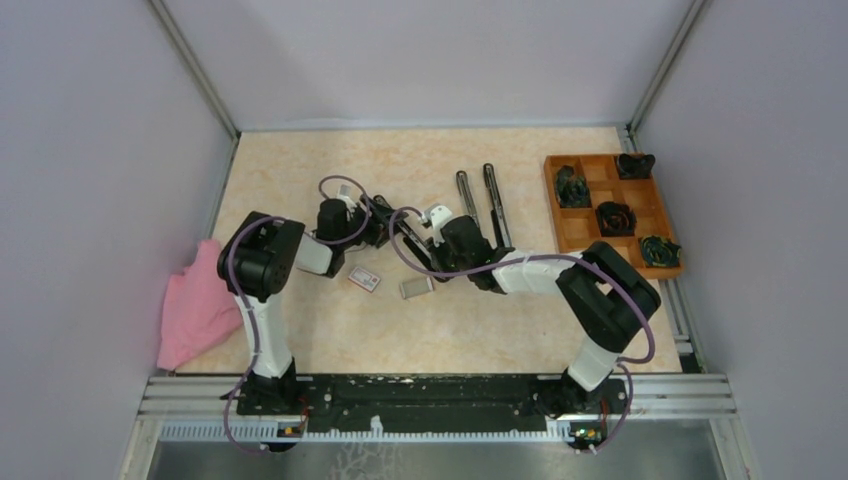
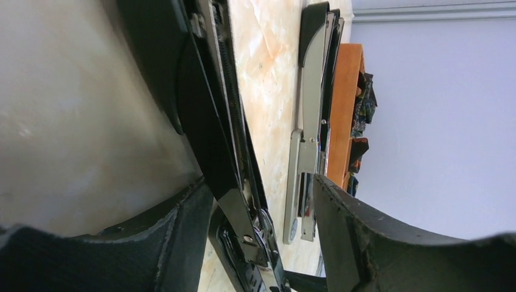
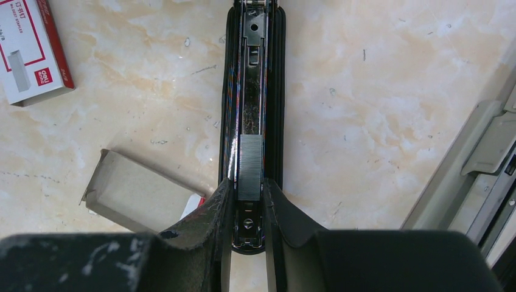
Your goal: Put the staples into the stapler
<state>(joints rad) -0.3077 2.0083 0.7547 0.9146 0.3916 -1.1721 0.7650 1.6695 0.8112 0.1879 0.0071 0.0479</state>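
Note:
The black stapler point(image 3: 252, 91) lies open on the table with its magazine channel facing up. The staples point(image 3: 251, 167), a small ridged silvery-grey block, sit in that channel at its near end. My right gripper point(image 3: 249, 191) straddles the channel with both fingers pressed against its outer sides. In the left wrist view the stapler's raised black arm point(image 2: 210, 140) passes between the fingers of my left gripper point(image 2: 260, 185). It rests against the left finger point(image 2: 182, 237), and the right finger point(image 2: 347, 237) stands apart. In the top view the left gripper point(image 1: 385, 228) and right gripper point(image 1: 428, 245) nearly meet mid-table and partly hide the stapler.
A second, grey stapler point(image 1: 478, 200) lies just beyond the grippers point(image 2: 304, 152). A red-and-white staple box point(image 3: 30, 52) and its open cardboard sleeve point(image 3: 140, 194) lie beside the black stapler. A wooden tray point(image 1: 551, 210) holding dark objects stands at the right. A pink cloth point(image 1: 195, 305) lies at the left edge.

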